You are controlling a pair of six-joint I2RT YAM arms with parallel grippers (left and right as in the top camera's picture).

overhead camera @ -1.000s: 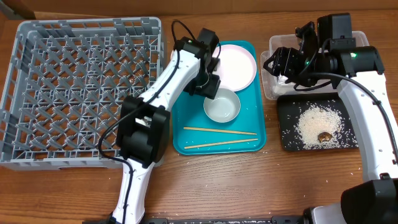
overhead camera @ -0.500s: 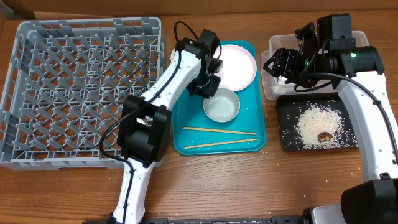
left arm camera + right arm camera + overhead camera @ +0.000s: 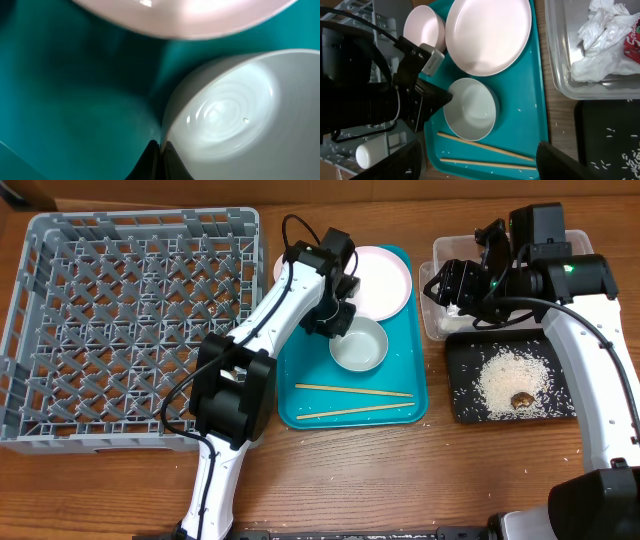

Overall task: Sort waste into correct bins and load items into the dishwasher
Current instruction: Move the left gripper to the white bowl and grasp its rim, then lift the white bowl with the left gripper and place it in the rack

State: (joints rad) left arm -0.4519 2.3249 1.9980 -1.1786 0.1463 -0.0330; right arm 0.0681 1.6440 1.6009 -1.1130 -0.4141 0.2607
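Left gripper (image 3: pixel 159 148): pinched shut on the rim of the pale grey-green round bowl (image 3: pixel 235 110).
Right gripper (image 3: pixel 479 155): spread wide, empty, above the clear plastic bin.

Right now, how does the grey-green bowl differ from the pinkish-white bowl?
Colour: the grey-green bowl is pale grey-green, the pinkish-white bowl pinkish. Grip: the left gripper is shut on the grey-green bowl's rim; nothing holds the pinkish-white bowl. Place: the grey-green bowl sits mid teal tray; the pinkish-white bowl lies left of the plate. Both are upright and empty.
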